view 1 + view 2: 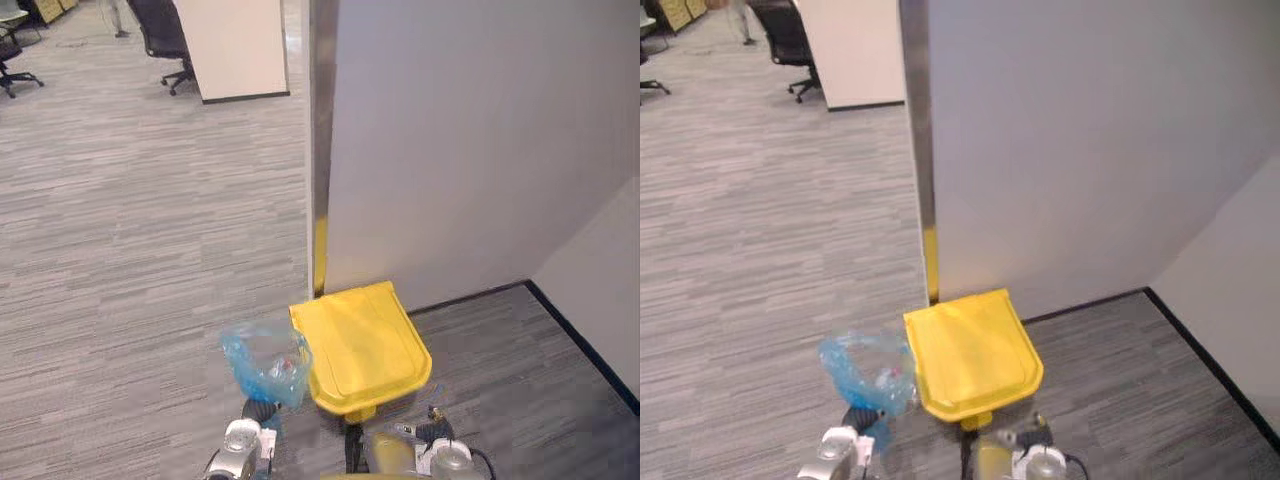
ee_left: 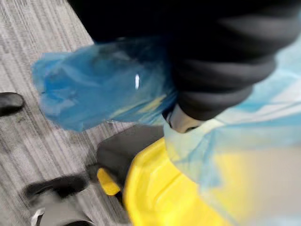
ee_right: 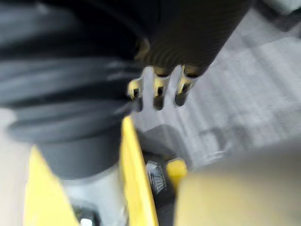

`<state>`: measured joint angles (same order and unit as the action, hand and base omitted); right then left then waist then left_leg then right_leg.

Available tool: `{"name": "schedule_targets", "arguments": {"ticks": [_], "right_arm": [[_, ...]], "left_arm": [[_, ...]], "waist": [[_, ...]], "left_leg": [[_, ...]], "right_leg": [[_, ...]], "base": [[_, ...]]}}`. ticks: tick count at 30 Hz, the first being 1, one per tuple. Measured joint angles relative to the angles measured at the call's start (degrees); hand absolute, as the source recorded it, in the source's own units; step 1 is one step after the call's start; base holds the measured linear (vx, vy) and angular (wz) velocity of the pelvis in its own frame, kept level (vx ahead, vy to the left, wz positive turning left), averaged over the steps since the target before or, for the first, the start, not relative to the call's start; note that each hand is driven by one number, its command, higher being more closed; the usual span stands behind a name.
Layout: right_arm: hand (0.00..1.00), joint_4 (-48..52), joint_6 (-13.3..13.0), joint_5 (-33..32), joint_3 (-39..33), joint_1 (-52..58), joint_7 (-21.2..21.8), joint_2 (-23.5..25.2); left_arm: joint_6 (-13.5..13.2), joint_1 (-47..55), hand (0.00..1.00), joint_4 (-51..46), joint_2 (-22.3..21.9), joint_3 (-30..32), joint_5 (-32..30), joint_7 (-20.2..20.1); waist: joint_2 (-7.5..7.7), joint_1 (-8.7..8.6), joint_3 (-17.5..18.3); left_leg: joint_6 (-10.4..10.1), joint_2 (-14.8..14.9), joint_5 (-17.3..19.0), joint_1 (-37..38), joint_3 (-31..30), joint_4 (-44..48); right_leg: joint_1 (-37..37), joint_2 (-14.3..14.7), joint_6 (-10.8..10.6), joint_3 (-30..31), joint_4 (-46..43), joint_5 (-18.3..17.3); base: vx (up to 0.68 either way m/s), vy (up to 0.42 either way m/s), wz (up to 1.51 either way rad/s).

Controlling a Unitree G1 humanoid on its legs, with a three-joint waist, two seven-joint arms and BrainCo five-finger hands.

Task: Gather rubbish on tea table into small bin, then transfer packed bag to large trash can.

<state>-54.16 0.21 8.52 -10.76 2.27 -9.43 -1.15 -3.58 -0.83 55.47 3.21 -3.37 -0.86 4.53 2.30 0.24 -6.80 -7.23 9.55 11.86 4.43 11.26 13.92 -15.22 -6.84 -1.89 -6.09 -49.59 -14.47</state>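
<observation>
Fingers: left hand point(image 2: 221, 80) clamped on blue bag point(image 1: 266, 362) beside yellow bin point(image 1: 365, 345), right hand point(image 3: 160, 87) slack

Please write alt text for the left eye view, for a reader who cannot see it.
A blue bag stands just above the robot's left hand, close beside a trash can whose yellow lid is shut. The trash can stands on grey carpet against a grey wall; an office chair is far behind.

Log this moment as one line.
yellow-lidded trash can: lid closed | blue bag: in left robot hand, left of can | right robot hand: near can front
</observation>
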Motion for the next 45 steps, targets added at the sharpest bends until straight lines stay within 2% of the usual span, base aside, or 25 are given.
{"name": "schedule_targets", "arguments": {"ticks": [2,3,5,6,7,9,10,13,15,16,17,18,19,20,24,27,31,35,37,38,39,41,42,44,45], "right_arm": [[0.0,-1.4,0.0,0.1,0.4,0.7,0.0,-0.2],[0.0,-2.6,0.1,0.2,0.6,0.5,0.1,-0.1],[0.0,-3.2,0.2,0.3,0.4,0.4,0.1,-1.5],[0.0,-3.6,0.2,0.3,0.4,-0.3,-0.1,-3.5],[0.0,-4.2,0.2,0.3,0.4,-1.0,-0.2,-4.2],[0.0,-4.4,0.3,0.3,0.3,-0.9,-0.3,-5.1],[0.0,-4.4,0.3,0.2,0.3,-0.6,-0.5,-5.6],[0.0,-5.2,0.3,0.1,0.3,0.0,-0.7,-5.6],[0.0,-5.3,0.4,-0.2,-0.2,0.4,-0.7,-5.4],[0.0,-5.3,0.2,-0.2,-0.9,0.7,-0.7,-4.2],[0.0,-5.3,0.2,-0.2,-1.7,0.8,-0.7,-3.8],[0.0,-5.1,0.2,-0.2,-2.0,0.9,-0.7,-3.7],[0.0,-5.1,0.2,-0.2,-2.0,1.1,-0.7,-3.8],[0.0,-4.8,0.0,-0.7,-2.3,1.8,-0.7,-4.6],[0.0,-5.3,-0.1,-0.8,-2.5,2.3,-0.6,-4.0],[0.0,-5.4,-0.2,-0.8,-2.5,2.4,-0.7,-3.7],[0.0,-5.6,-0.2,-0.7,-2.5,2.3,-0.7,-3.8],[0.0,-5.7,-0.2,-0.7,-2.5,2.1,-0.7,-3.9],[0.0,-5.8,-0.2,-0.7,-2.5,1.1,-0.6,-3.5],[0.0,-5.8,-0.2,-0.7,-2.5,1.1,-0.6,-3.4],[0.0,-5.8,-0.2,-0.7,-2.5,0.8,-0.5,-3.4],[0.0,-5.5,-0.5,-1.4,-2.6,-0.2,-0.7,-3.5],[0.0,-5.2,-0.7,-1.8,-2.5,-0.1,-0.5,-3.5],[0.0,-4.8,-0.7,-1.8,-2.5,-0.1,-0.5,-3.2],[0.0,-3.6,-0.7,-1.8,-2.5,0.0,-0.6,-2.9]], "left_arm": [[0.0,0.6,1.0,0.0,0.3,0.0,0.1,0.0],[0.1,0.8,1.0,0.1,1.3,0.1,0.1,0.0],[0.6,0.8,1.0,1.1,0.5,-1.0,0.3,-0.2],[0.5,0.7,1.0,0.7,-0.4,-1.7,0.6,-0.3],[0.4,0.3,1.0,0.6,-0.3,-1.7,1.0,-0.2],[0.4,-0.2,1.0,0.7,-0.1,-2.8,1.1,-0.3],[0.1,-0.3,1.0,0.7,0.0,-3.2,1.1,-0.3],[0.1,-0.1,1.0,1.3,0.2,-3.4,1.1,-0.3],[0.1,0.8,1.0,1.5,0.5,-4.2,1.1,-0.2],[0.1,0.6,1.0,1.6,0.7,-4.5,1.1,-0.3],[0.1,0.4,1.0,1.6,0.9,-4.5,1.1,-0.3],[0.0,0.4,1.0,1.3,1.1,-4.5,1.1,-0.3],[0.0,0.5,1.0,1.4,1.0,-4.5,1.1,-0.3],[0.0,0.8,1.0,1.4,0.8,-4.5,1.1,-0.3],[0.2,1.9,1.0,1.6,2.9,-4.6,1.0,-0.2],[0.2,2.2,1.0,2.0,3.7,-4.7,1.0,-0.2],[0.2,2.6,1.0,2.9,3.9,-4.9,0.9,-0.2],[0.1,2.2,1.0,2.8,4.0,-4.9,0.9,-0.1],[0.2,2.0,1.0,2.8,4.1,-4.9,0.9,-0.2],[0.1,1.9,1.0,2.7,4.0,-4.9,0.9,-0.2],[0.1,1.5,1.0,2.7,3.8,-4.9,0.9,-0.2],[0.1,1.2,1.0,2.5,4.1,-4.4,0.9,-0.2],[0.2,1.2,1.0,2.5,4.0,-4.1,0.9,-0.2],[0.2,0.8,1.0,2.4,4.0,-2.5,0.9,0.1],[0.2,0.3,1.0,2.4,3.8,-2.3,0.9,0.2]], "waist": [[0.89,0.35,1.0],[2.56,0.65,2.0],[0.31,1.02,3.2],[-1.62,1.29,3.2],[-1.88,1.56,3.3],[-2.61,1.5,3.1],[-3.39,1.4,2.8],[-3.27,1.11,1.0],[-3.35,0.55,1.1],[-1.59,-0.24,0.7],[-0.51,0.0,0.4],[-0.21,0.12,0.2],[-0.68,0.01,0.5],[-3.57,-0.41,1.4],[-2.23,-0.46,2.0],[-1.83,-0.64,2.6],[-2.32,-0.79,2.2],[-2.15,-0.78,2.0],[-1.15,-0.93,1.1],[-0.96,-0.97,0.8],[-0.83,-0.97,0.1],[-0.49,-1.15,-1.2],[-0.49,-1.3,-1.6],[-0.31,-1.1,-1.9],[-0.34,-1.12,-2.2]], "left_leg": [[-1.1,-0.4,-2.5,-0.7,-0.7,-2.0],[-1.7,-1.5,-4.2,-2.5,-1.0,-2.5],[-0.1,-1.9,-5.8,-5.7,-3.8,-4.2],[0.8,-4.5,-7.4,-7.6,-6.1,-6.3],[1.2,-4.6,-10.2,-8.6,-6.0,-8.2],[0.6,-3.3,-11.8,-9.9,-5.7,-9.2],[0.2,-2.5,-13.2,-10.5,-6.7,-10.0],[-0.4,-1.4,-14.8,-10.6,-7.3,-12.1],[-1.5,-1.3,-12.4,-11.3,-7.0,-14.7],[0.5,-2.4,-12.4,-12.2,-4.9,-12.2],[2.3,-3.5,-12.6,-13.3,-3.4,-7.2],[3.5,-4.8,-12.0,-13.7,-2.1,0.2],[3.4,-4.7,-11.2,-13.0,-2.1,1.3],[2.8,-3.3,-6.7,-10.9,-2.4,-2.9],[2.3,-5.1,-7.9,-8.2,-1.1,-9.9],[2.4,-5.6,-8.2,-8.2,-1.0,-11.2],[3.1,-5.7,-9.9,-5.8,-1.2,-12.0],[3.4,-6.1,-8.8,-5.5,-1.0,-10.9],[4.0,-6.8,-5.1,-6.1,-0.9,-5.5],[4.2,-6.9,-4.0,-6.5,-1.0,-4.2],[5.2,-7.0,-1.2,-6.0,-2.0,-2.1],[5.9,-7.0,0.5,-4.2,-2.8,-0.3],[6.4,-6.0,2.2,-3.3,-2.9,1.4],[6.0,-4.3,4.1,-2.1,-2.9,2.9],[5.6,-3.1,5.2,-1.3,-2.5,3.5]], "right_leg": [[5.8,-4.0,-2.0,2.0,-0.5,-1.0],[7.6,-4.4,-6.9,3.6,5.0,-3.5],[8.0,-1.2,-6.2,4.3,13.3,-4.1],[8.0,0.1,-3.8,5.5,20.0,-2.6],[7.1,1.0,-2.2,5.5,23.6,-1.7],[7.2,2.4,-0.4,4.8,27.1,-0.5],[7.3,3.3,0.2,3.7,28.8,1.0],[7.1,4.3,0.3,1.7,29.3,2.3],[7.3,3.6,1.0,0.8,32.2,3.8],[6.7,1.5,1.7,-0.2,33.9,4.9],[6.3,-0.2,2.1,-0.3,34.0,5.9],[6.7,-1.5,1.0,-0.8,34.4,6.8],[6.8,-1.4,0.6,-0.9,34.6,6.7],[6.8,0.3,-0.8,-1.7,34.8,6.8],[9.4,-0.2,-2.7,-0.9,40.9,10.5],[9.5,-0.4,-3.0,-0.6,42.4,10.9],[11.8,-0.2,-3.1,-0.8,43.4,11.8],[12.1,-0.3,-3.3,-0.8,42.6,10.7],[10.7,-2.2,-4.4,-0.7,34.9,6.0],[10.2,-2.6,-5.3,-0.6,32.7,5.2],[8.3,-3.6,-6.6,-0.4,25.1,4.5],[1.8,-5.1,-9.6,0.3,10.3,6.2],[0.1,-4.1,-7.0,0.2,8.9,3.1],[-2.8,-1.9,-5.2,-2.1,10.8,1.6],[-4.9,0.1,-4.5,-3.4,15.6,3.0]], "base": [[-0.2,-0.21,0.09],[-0.21,-0.289,-0.1],[-0.15,-0.145,-0.23],[-0.15,-0.007,-0.41],[-0.18,-0.001,-0.36],[-0.16,-0.059,-0.02],[-0.24,-0.063,0.2],[-0.28,-0.05,0.23],[-0.23,0.005,0.34],[-0.19,0.049,0.36],[-0.12,0.044,0.29],[-0.08,0.02,0.14],[-0.11,0.082,0.27],[-0.13,0.132,0.17],[-0.04,0.102,0.02],[0.03,0.057,0.0],[0.11,0.014,0.04],[0.14,0.011,0.0],[0.1,0.021,0.04],[0.07,0.044,0.13],[0.05,0.052,0.17],[0.08,0.036,0.19],[0.1,0.01,0.05],[0.19,-0.011,-0.06],[0.22,-0.036,-0.1]]}}
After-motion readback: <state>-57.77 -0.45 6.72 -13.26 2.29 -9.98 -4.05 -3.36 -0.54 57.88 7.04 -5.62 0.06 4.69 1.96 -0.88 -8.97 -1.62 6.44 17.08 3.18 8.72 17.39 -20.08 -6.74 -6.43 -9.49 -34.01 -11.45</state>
